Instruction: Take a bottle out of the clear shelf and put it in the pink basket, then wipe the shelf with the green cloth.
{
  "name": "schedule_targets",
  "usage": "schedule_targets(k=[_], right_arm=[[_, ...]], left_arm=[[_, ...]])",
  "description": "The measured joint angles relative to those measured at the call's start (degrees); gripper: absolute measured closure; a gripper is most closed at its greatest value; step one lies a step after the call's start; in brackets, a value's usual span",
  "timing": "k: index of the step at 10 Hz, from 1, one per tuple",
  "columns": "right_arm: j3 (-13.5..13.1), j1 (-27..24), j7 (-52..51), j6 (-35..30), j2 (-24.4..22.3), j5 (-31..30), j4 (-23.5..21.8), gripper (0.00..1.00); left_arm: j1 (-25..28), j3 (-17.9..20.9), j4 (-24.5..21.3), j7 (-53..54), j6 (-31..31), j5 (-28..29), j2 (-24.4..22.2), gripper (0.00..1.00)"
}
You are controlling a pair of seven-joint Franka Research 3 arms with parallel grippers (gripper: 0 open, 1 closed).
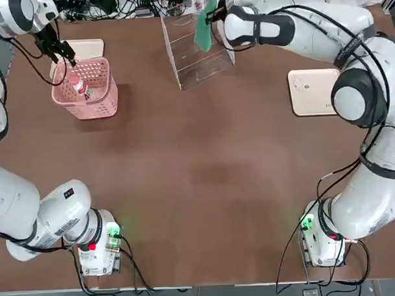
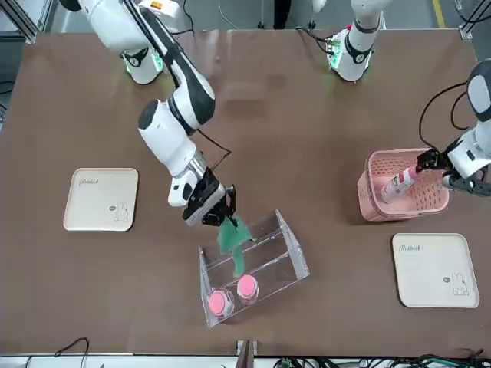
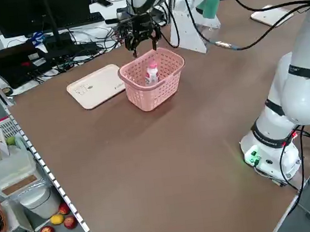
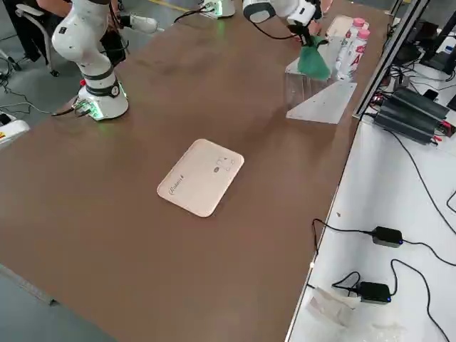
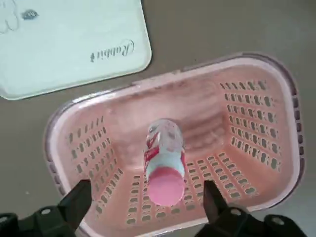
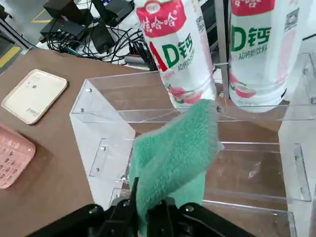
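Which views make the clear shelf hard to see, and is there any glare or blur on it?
Top view: the clear shelf shows only as faint edges and pale reflections, with the green cloth hanging over it. Right side view: its panels look milky with glare. Right wrist view: sharpest, edges and screws readable, two bottles crisp behind the cloth.

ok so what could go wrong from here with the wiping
1. The right gripper holds the green cloth close to the two bottles standing on the clear shelf; a wide sweep might knock one over.
2. The shelf looks light and sits loose on the table, so pressing could slide it.
3. The open left gripper hangs just above the bottle in the pink basket; a low retreat might catch the rim.
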Motion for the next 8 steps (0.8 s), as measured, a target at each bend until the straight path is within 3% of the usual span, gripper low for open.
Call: schedule_targets(k=[2, 5, 8], right_arm=[[-2.16, 0.24, -0.04, 0.48, 0.29, 0.0, 1.38, 0.94], [-3.08, 0.26, -0.04, 0.85, 0.31, 0.0, 4.26, 0.94], [-3.07, 0.89, -0.58, 2.9, 1.54, 0.0, 4.58, 0.94]], left_arm=[[-0.69, -0.6, 7.2, -1.06, -4.5, -0.29, -0.1, 0.0], [-6.67, -1.07, 23.38, -12.6, -19.34, -0.26, 5.31, 0.0], [-12.57, -1.52, 29.24, -18.08, -21.63, 3.02, 7.87, 0.0]])
